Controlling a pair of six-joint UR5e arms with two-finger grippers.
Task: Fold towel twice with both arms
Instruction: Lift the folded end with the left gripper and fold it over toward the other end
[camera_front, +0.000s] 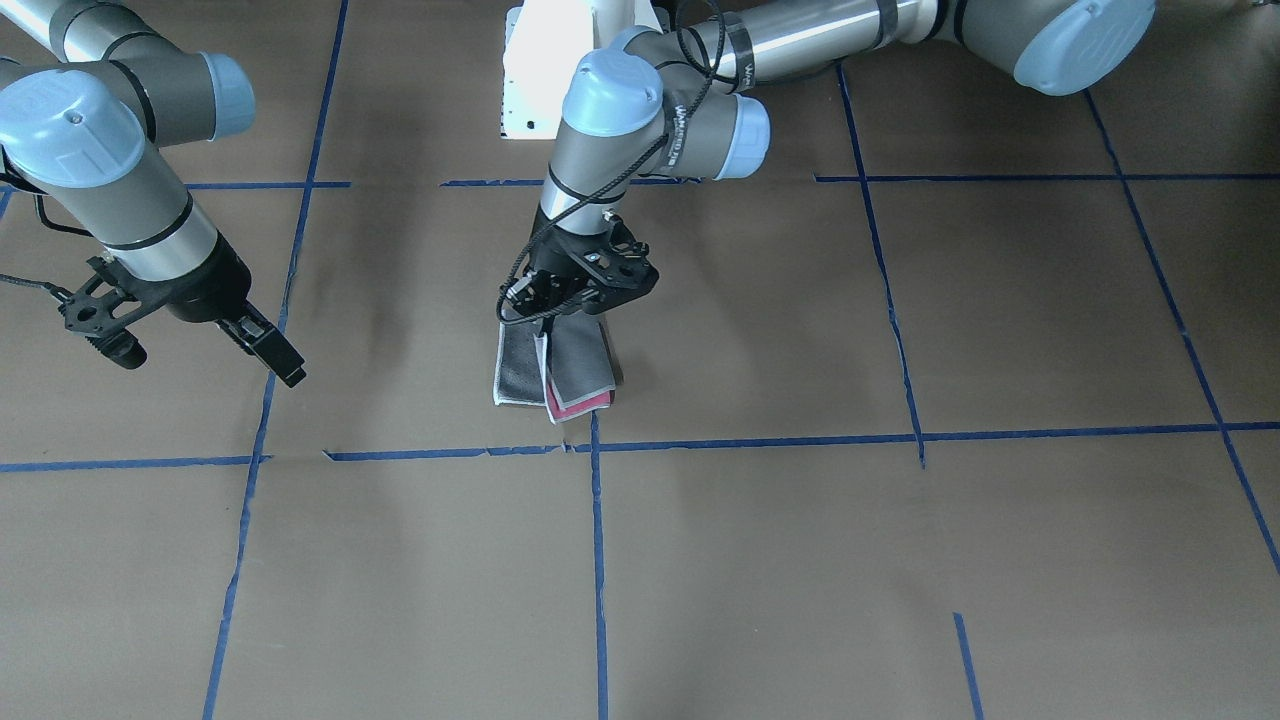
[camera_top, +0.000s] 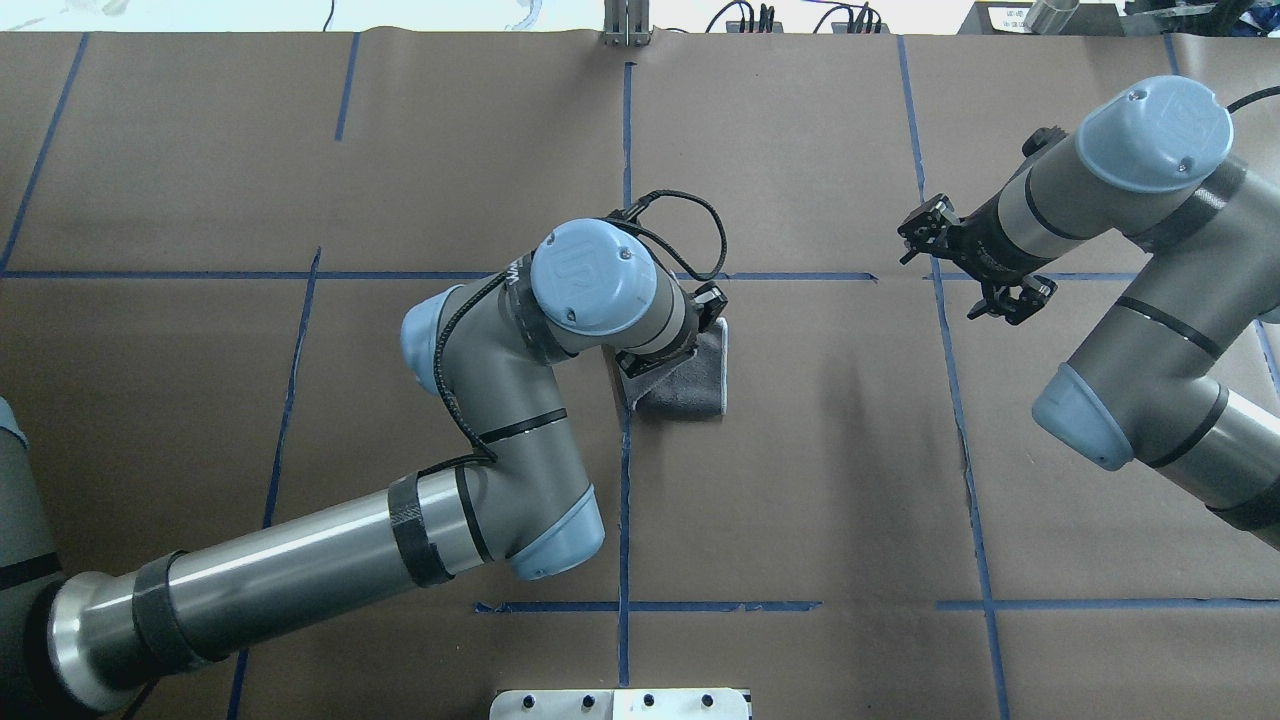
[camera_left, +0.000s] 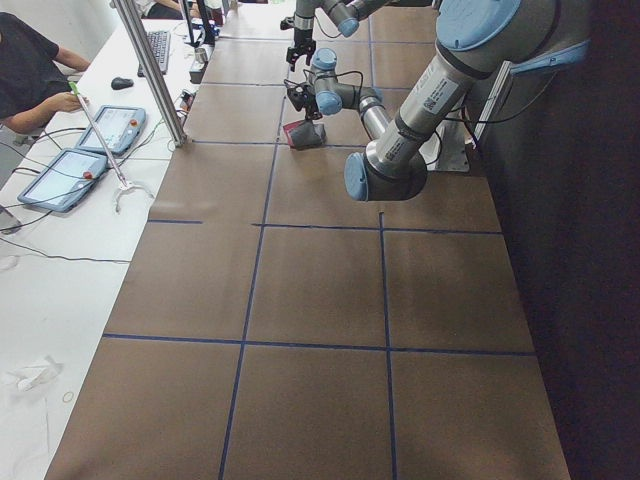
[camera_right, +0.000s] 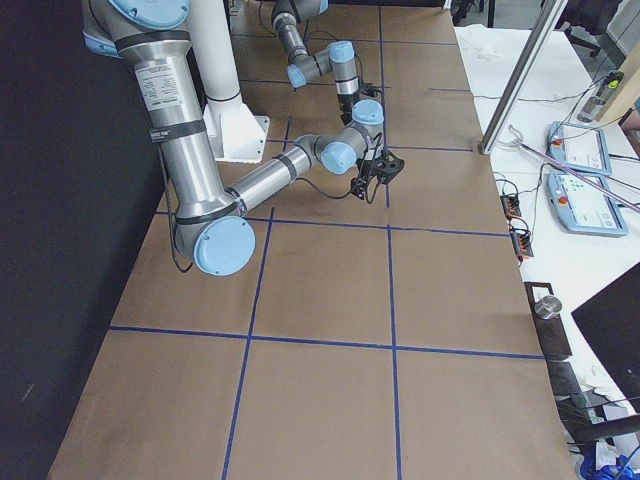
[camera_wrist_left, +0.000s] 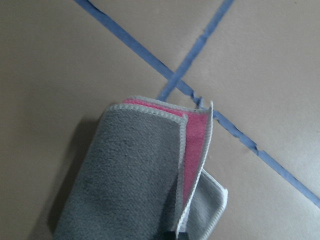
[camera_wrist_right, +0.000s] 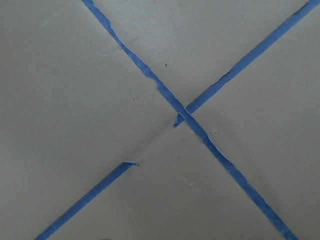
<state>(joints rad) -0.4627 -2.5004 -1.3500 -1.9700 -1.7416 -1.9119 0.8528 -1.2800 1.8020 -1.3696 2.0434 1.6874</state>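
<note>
Grey towel (camera_front: 578, 368) folded, pink face peeking out, left gripper (camera_front: 548, 312) clamped on one edge, right gripper (camera_front: 283, 366) well apart above table (camera_front: 800, 560), its jaws wide open

Brown paper covers the surface (camera_front: 760, 560), marked into large squares by strips of blue tape (camera_front: 598, 560). Seen from the right wrist, two strips meet at a ragged tape crossing (camera_wrist_right: 182, 115). Alongside runs a white bench (camera_left: 60, 300) carrying a touch-screen handset (camera_left: 62, 178), a second handset (camera_left: 118, 128), a keyboard (camera_left: 160, 45) and a mouse (camera_left: 122, 83). A person in a black shirt (camera_left: 25, 55) sits at the bench, near a metal post (camera_left: 150, 70).
</note>
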